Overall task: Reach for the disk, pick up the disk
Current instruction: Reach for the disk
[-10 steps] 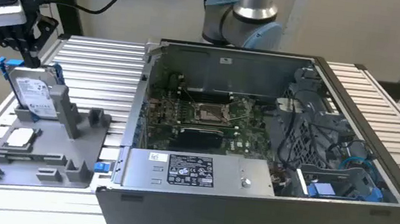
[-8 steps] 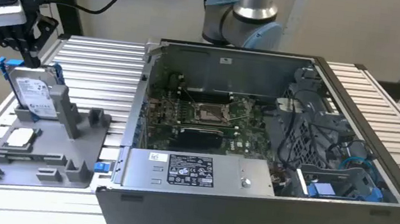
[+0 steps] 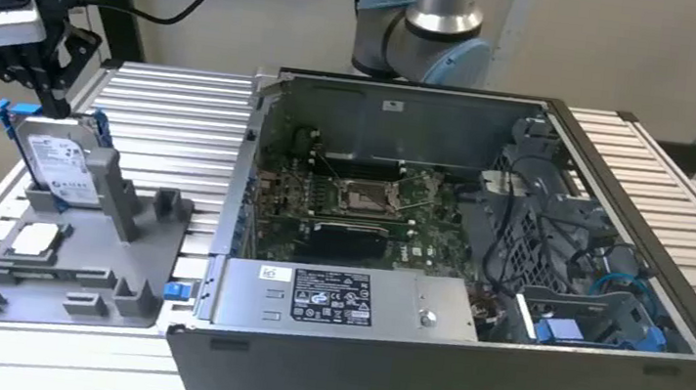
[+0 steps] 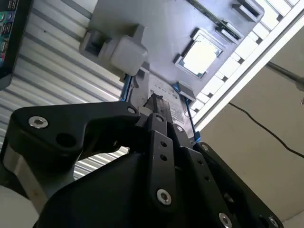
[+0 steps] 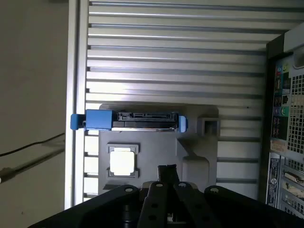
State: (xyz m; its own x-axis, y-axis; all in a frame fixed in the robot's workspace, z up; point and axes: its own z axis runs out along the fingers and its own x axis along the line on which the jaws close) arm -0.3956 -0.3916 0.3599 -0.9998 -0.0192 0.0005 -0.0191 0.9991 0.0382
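Exterior view shows gripper [image 3: 55, 101] over upright disk [image 3: 64, 159] bearing white printed label [image 3: 66, 173].

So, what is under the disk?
The disk stands on edge in the grey fixture tray, which lies on the slatted table. The tray's holders hide its lower edge.

Silver-grey disk [image 3: 63, 163] with white label and blue frame, black claw [image 3: 55, 101], grey tray [image 3: 179, 235], ribbed silver table [image 3: 181, 102].

Bright even indoor light; glare whitens chip [image 5: 122, 161], table slats [image 5: 156, 90]; claw [image 4: 156, 102] underlit, dark.
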